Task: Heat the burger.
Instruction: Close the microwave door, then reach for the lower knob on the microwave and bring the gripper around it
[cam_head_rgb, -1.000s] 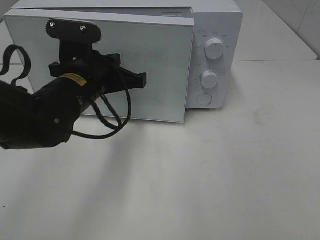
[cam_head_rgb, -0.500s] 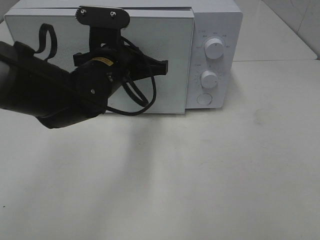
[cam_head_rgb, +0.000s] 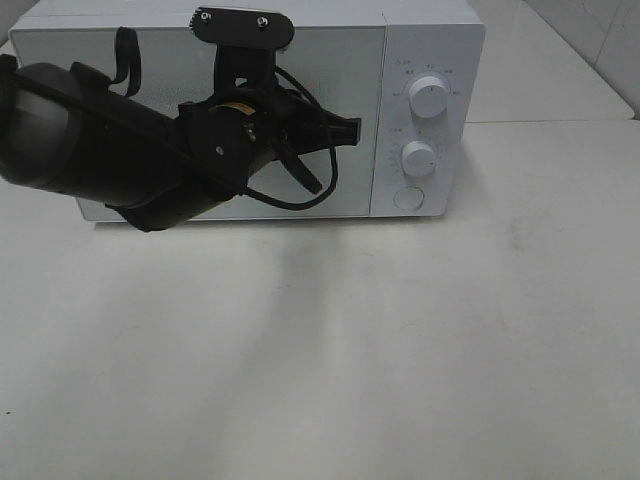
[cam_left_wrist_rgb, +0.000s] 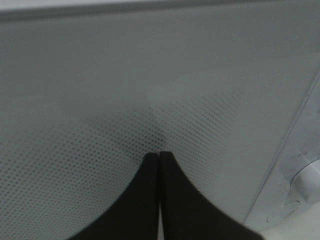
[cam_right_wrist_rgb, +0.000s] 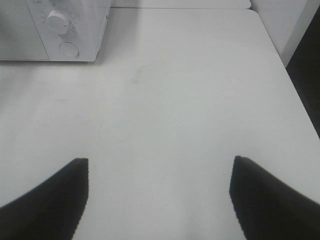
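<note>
Evidently the step in hand is shutting the microwave door, and it looks all but done. On the left, the left gripper has its two fingers pinched together with nothing between them, and the left wrist view shows their joined tips against the door's dotted window, near the edge that meets the control panel.

From above, the door sits flush with the front of the white microwave. I cannot tell whether the latch has caught. To finish well, the push should go straight into the door, close to that latch-side edge. It should be firm enough to seat the catch but not so hard that the oven slides back on the table. After that, the work is at the panel to the right: the upper dial, the lower dial and the round button beneath them.

The microwave is the only container here, and its window shows nothing of the inside. The burger appears in no view, so it is presumably behind the door, though that is a guess.

Further right, the right gripper hangs over bare tabletop with its fingers spread wide and empty, well apart from the oven.
</note>
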